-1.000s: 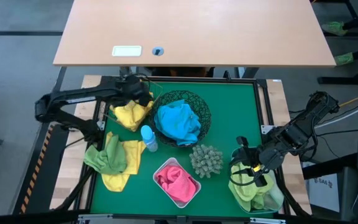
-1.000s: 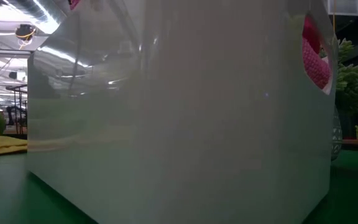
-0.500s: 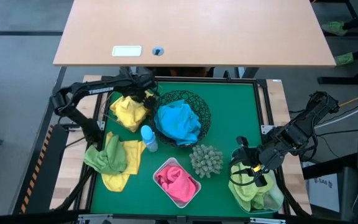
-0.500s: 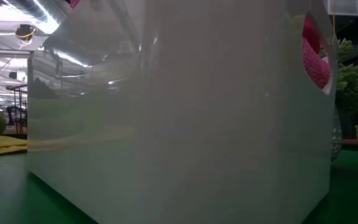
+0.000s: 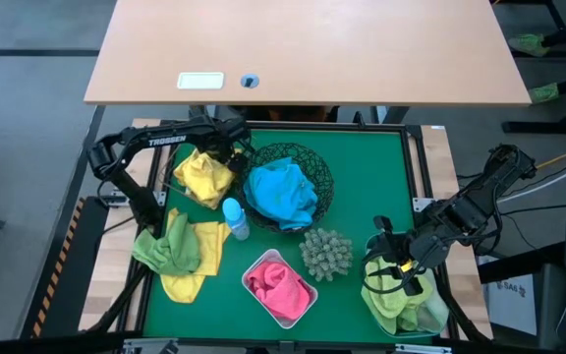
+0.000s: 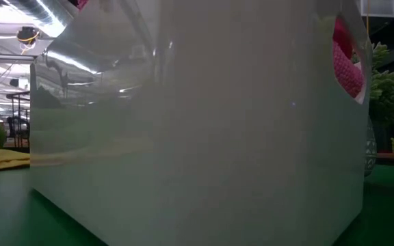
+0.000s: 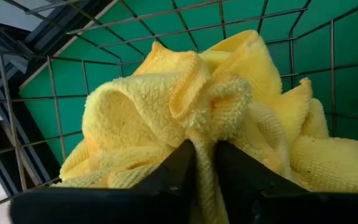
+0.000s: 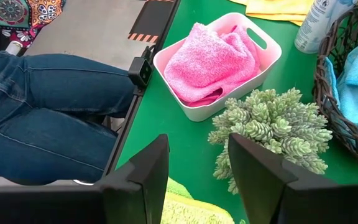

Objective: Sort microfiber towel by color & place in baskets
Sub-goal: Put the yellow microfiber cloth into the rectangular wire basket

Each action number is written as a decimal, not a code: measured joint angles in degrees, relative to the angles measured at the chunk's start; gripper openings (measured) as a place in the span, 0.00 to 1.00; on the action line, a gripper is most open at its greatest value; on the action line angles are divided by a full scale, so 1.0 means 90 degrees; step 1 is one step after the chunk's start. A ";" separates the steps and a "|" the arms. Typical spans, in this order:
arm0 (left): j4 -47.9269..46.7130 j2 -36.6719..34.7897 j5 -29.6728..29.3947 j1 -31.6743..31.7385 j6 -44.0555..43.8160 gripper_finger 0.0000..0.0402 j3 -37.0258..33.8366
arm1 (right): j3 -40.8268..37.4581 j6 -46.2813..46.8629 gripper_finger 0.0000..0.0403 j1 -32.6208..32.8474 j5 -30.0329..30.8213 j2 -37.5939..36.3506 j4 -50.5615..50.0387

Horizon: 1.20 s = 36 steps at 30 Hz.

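The left arm is reaching farther down at the counter's far left than a second ago, when its elbow was hanging lower and farther left; its left end effector (image 5: 226, 147) is now sitting over the thin wire basket (image 7: 55, 112), fingers (image 7: 179, 168) set narrow with a fold of the yellow towel (image 5: 204, 175) running between them, though whether they are actually gripping it is unclear. The right end effector (image 5: 398, 264) is waiting where it was at the near right, its fingers (image 8: 138, 177) standing moderately apart and holding nothing, over the tub of lime green towels (image 5: 401, 303). Nothing else is shifting on the green counter (image 5: 362, 187). From above, four containers are showing: the wire basket with yellow cloth at far left, the round black mesh bowl (image 5: 314, 169) holding a blue towel (image 5: 281, 193) at centre, the white tub (image 5: 266, 264) with a pink towel (image 5: 281, 285) at near centre, and the near-right tub. Loose on the near left are lying one green towel (image 5: 170, 246) on top of one more yellow towel (image 5: 197, 258). One small blue bottle (image 5: 234, 218) and one spiky grey-green ball (image 5: 326, 253) are standing between the containers. The low view is nearly filled by the white tub's wall, with pink cloth peeking through its handle hole. The left wrist view is showing the basket's wires around the yellow pile, and the right wrist view alone is showing a person's legs in jeans (image 8: 48, 112) beside the counter.
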 joint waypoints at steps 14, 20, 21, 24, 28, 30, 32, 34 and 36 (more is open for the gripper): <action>-0.0277 -0.0470 0.0135 -0.0002 0.0002 0.39 -0.0011 | 0.0000 0.0000 0.42 0.0000 -0.0002 0.0000 -0.0003; -0.0431 -0.0966 0.0559 -0.0002 0.0002 0.40 -0.0011 | 0.0000 0.0002 0.42 0.0000 -0.0002 0.0000 -0.0005; -0.0428 -0.1058 0.0652 -0.0002 0.0001 0.40 -0.0011 | 0.0000 0.0000 0.42 0.0000 -0.0002 0.0000 -0.0005; -0.0428 -0.1400 0.0902 -0.0002 -0.0011 0.40 -0.0011 | 0.0000 0.0000 0.42 0.0000 -0.0002 0.0000 -0.0004; -0.0425 -0.1817 0.1060 -0.0002 -0.0050 0.40 -0.0011 | 0.0000 0.0000 0.42 0.0000 -0.0005 0.0000 -0.0005; -0.0423 -0.2032 0.1090 -0.0002 -0.0050 0.40 -0.0011 | 0.0000 0.0002 0.42 0.0000 -0.0005 0.0000 -0.0005; -0.0422 -0.2210 0.1099 -0.0002 -0.0129 0.40 -0.0011 | 0.0000 0.0000 0.42 0.0000 -0.0005 0.0000 -0.0005; -0.0405 -0.2374 0.1180 -0.0002 -0.0214 0.40 -0.0011 | 0.0000 0.0000 0.42 0.0000 -0.0005 0.0000 -0.0004; -0.0400 -0.2524 0.1298 -0.0002 -0.0218 0.40 -0.0011 | 0.0000 0.0000 0.42 0.0000 -0.0005 0.0000 -0.0005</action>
